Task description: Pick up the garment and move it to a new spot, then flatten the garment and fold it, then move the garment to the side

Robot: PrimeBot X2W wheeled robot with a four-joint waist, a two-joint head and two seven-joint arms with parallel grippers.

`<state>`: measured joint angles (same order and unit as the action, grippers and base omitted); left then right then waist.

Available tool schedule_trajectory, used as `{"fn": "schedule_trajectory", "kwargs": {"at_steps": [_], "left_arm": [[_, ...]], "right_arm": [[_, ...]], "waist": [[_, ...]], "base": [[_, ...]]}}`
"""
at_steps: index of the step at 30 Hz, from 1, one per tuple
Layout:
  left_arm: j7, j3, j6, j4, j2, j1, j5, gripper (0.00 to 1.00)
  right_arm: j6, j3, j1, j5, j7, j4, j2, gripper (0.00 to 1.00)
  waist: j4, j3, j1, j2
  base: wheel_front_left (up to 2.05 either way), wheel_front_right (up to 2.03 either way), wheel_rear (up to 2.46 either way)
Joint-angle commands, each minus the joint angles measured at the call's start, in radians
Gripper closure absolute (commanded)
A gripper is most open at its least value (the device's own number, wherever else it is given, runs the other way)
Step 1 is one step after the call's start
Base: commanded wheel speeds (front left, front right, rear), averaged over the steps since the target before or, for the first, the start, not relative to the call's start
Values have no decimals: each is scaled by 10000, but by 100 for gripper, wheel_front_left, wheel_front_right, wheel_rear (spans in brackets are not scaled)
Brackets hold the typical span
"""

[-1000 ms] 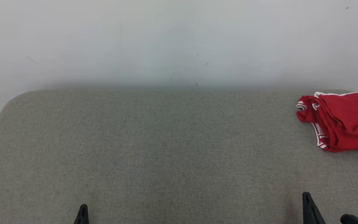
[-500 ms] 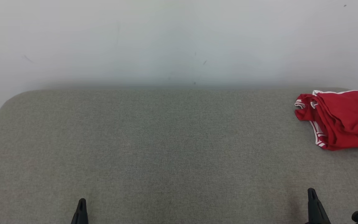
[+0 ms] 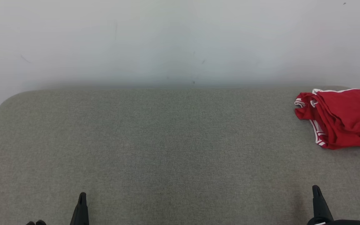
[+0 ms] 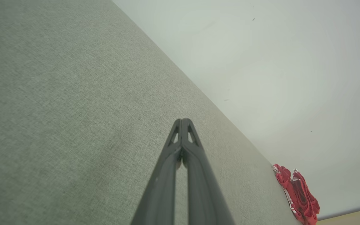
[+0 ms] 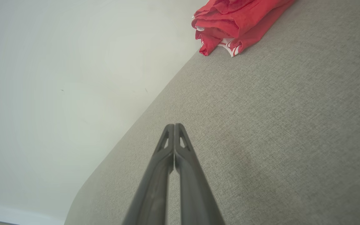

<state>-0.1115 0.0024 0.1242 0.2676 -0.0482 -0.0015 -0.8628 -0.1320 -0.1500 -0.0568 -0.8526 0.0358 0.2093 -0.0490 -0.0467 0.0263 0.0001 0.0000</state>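
Head view is showing the red garment [image 3: 339, 118] lying at the far right corner of the grey padded surface [image 3: 167, 140], close beside the white wall [image 3: 167, 40] and running off the picture's right edge. It is sitting in a layered bunch, with white trim showing along its left side. Both grippers are hovering at the near edge, well apart from it: the left gripper [image 3: 82, 196] at the lower left, the right gripper [image 3: 316, 188] at the lower right. The 2 wrist views are showing each pair of fingers pressed together tip to tip, gripping nothing and pointing over bare fabric.

The step is harder to judge. The bunch is small and cut off, so it may be a rough fold already set aside or a heap awaiting the 1st pick-up. Nothing is being handled. If the pick-up is pending, the next move is calling for the right arm, the nearer 1, to reach forward and to its right. It needs to open its fingers before arriving and pinch enough layers to carry the whole bunch toward the open middle, where flattening has room.
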Motion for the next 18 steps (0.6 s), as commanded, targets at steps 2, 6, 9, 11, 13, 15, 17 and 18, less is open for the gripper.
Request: {"fn": "schedule_trajectory", "kwargs": {"at_steps": [2, 6, 9, 11, 13, 15, 17, 18], "left_arm": [[74, -7, 42, -142, -23, -239, -372, 100], [171, -20, 46, -149, -24, -323, -876, 100], [252, -30, 49, -153, -24, -372, -1255, 100], [300, -34, 51, -155, -25, -394, -1488, 100], [349, -40, 52, -156, -24, -425, -1741, 100], [395, -46, 54, -159, -25, -464, -1947, 100], [440, -53, 56, -161, -26, -500, -2184, 100], [461, -55, 57, -162, -25, -517, -2304, 100]], "right_arm": [[9, -64, 244, -388, -88, -149, -14, 100], [10, -120, 291, -900, -232, -158, -14, 100], [10, -164, 333, -1268, -345, -166, -15, 100], [10, -188, 367, -1506, -412, -172, -15, 100], [10, -214, 397, -1735, -477, -177, -15, 100], [11, -239, 423, -1976, -551, -181, -15, 100], [11, -263, 443, -2192, -623, -186, -15, 100], [11, -275, 452, -2299, -645, -186, -15, 100]], "waist": [[10, -7, -1, 0], [33, -23, -1, 0], [51, -34, -1, 0], [63, -42, -1, 0], [74, -50, -1, 0], [86, -58, -1, 0], [98, -66, -1, 0], [103, -69, -1, 0]], "base": [[0, 0, 0], [0, 0, 0], [0, 0, 0], [0, 0, 0], [0, 0, 0], [0, 0, 0], [0, 0, 0], [0, 0, 0]]}}
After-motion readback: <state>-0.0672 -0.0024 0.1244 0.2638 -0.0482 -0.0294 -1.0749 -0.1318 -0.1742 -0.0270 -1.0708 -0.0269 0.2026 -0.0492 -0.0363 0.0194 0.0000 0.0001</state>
